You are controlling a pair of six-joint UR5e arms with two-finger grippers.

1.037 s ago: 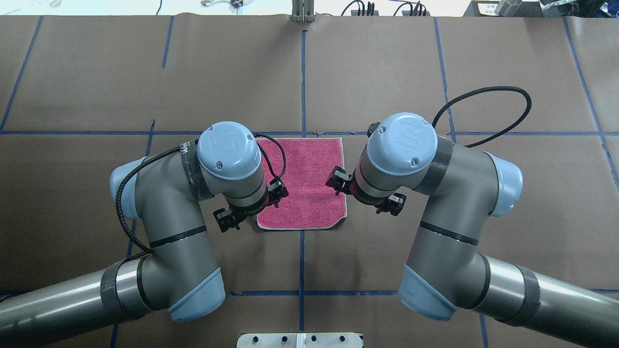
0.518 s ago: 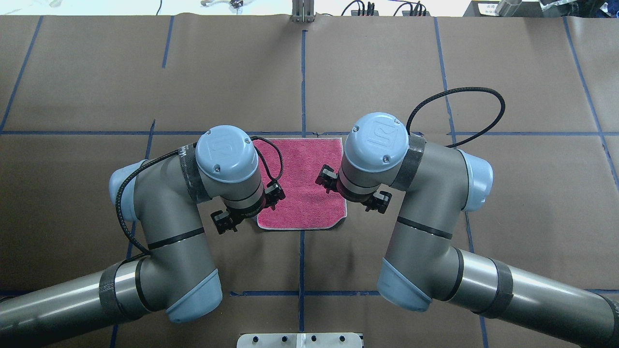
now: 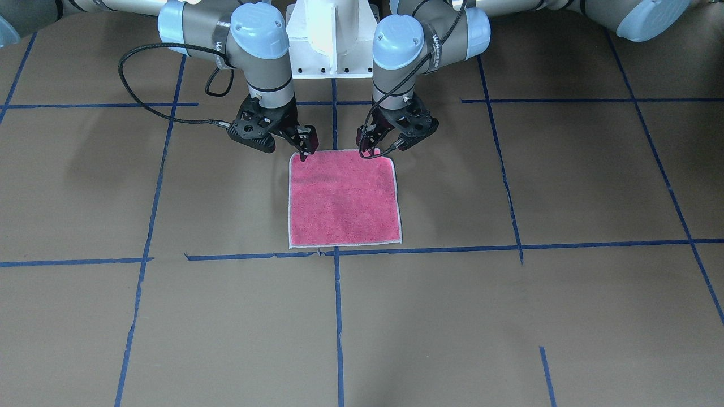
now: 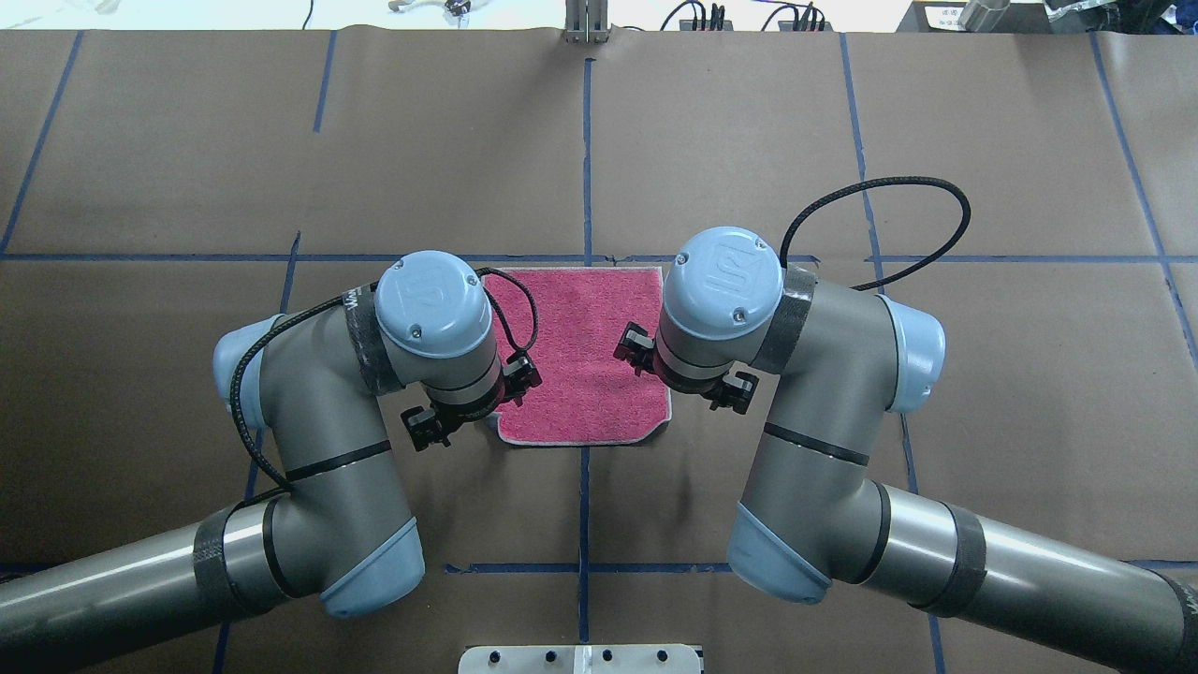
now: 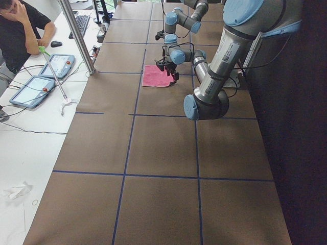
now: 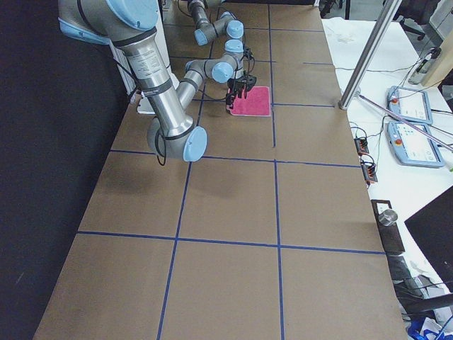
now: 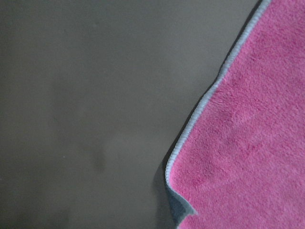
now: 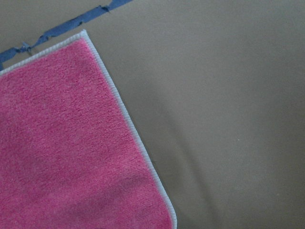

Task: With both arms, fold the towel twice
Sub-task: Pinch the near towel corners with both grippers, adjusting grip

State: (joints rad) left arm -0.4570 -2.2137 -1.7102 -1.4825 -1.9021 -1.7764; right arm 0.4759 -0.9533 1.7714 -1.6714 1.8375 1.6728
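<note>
— What is found beneath the tools?

— A brown paper-covered surface (image 3: 509, 316) is seen, divided into squares by blue tape lines (image 3: 338, 316). One line is run between the left tool (image 3: 370, 148) and the right tool (image 3: 306, 150).

— And farther off?

— Well out past the tools, beyond the surface's long side, a white desk (image 5: 25, 153) is seen. Two tablets (image 5: 31, 91) are laid on it, and a person in black (image 5: 20, 25) is seated there. A metal post (image 5: 76, 35) is stood at that side.

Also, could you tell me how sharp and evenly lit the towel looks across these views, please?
Left wrist view: the towel is slightly soft, with a dark shadow under its lifted edge. Right wrist view: its weave is crisp, a faint shadow band crossing the table. Front-facing view: even light, no glare.
</note>
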